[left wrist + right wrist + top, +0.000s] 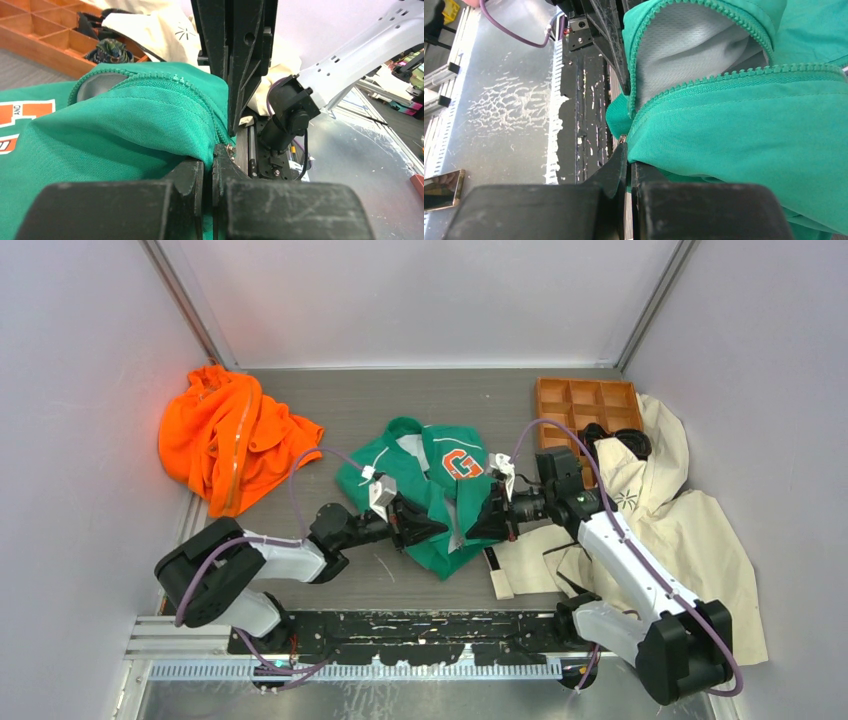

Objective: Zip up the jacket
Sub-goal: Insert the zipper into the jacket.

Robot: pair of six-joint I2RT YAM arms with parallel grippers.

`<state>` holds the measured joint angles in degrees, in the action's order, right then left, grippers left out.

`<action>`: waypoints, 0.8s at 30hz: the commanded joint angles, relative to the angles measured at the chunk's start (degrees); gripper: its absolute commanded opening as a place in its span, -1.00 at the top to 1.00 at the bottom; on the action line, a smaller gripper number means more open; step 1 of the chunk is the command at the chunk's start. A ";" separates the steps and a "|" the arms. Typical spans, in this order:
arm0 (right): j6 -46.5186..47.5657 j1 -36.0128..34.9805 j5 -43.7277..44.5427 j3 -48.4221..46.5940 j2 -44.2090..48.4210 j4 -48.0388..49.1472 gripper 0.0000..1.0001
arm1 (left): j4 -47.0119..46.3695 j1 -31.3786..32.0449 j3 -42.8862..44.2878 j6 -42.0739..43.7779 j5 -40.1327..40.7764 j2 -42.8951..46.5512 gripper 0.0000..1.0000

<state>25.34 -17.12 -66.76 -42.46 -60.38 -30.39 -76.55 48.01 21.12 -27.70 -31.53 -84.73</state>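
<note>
You have a green track jacket with an orange-and-white G chest patch lying crumpled near the middle of the grey tabletop, its collar toward the far wall. Both arms reach in to its near hem from opposite sides.

Your left end effector meets the hem from the left. In the left wrist view, its two black fingers are pressed almost together, with a fold of green fabric pinched between the tips.

Your right end effector meets the same hem from the right, just beside the left one. In the right wrist view, its fingers are likewise nearly closed on a pinch of green fabric.

The front of the jacket is still open. The right wrist view shows two rows of green zipper teeth spread apart above the grip, with pale grey mesh lining visible between them. You cannot make out the slider clearly in any view.

A bright orange garment is heaped at the far left of the tabletop, well apart from the jacket. A large cream coat is spread along the right side, under the right arm. A brown wooden tray with square compartments sits at the far right, with the coat touching its edge.
</note>
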 commanded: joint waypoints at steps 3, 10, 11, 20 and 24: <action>-5.98 0.07 -3.30 0.94 3.29 8.35 0.97 | -5.43 0.24 0.00 0.82 0.94 3.11 1.00; -9.48 0.07 -3.87 1.46 4.05 12.24 0.97 | -5.44 0.35 0.06 0.66 1.72 3.52 1.00; -9.70 0.13 -3.87 1.57 4.19 12.45 0.98 | -5.45 0.33 0.06 0.66 1.80 3.71 1.00; -11.29 0.06 -4.16 2.04 4.33 14.63 0.97 | -5.45 0.43 0.32 0.29 1.74 3.96 1.00; -12.05 0.01 -4.17 2.31 4.26 15.51 0.97 | -5.45 0.42 0.41 0.04 1.78 4.09 1.00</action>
<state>14.61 -17.12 -68.73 -40.03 -57.56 -18.76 -76.95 48.05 21.06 -28.05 -30.46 -83.11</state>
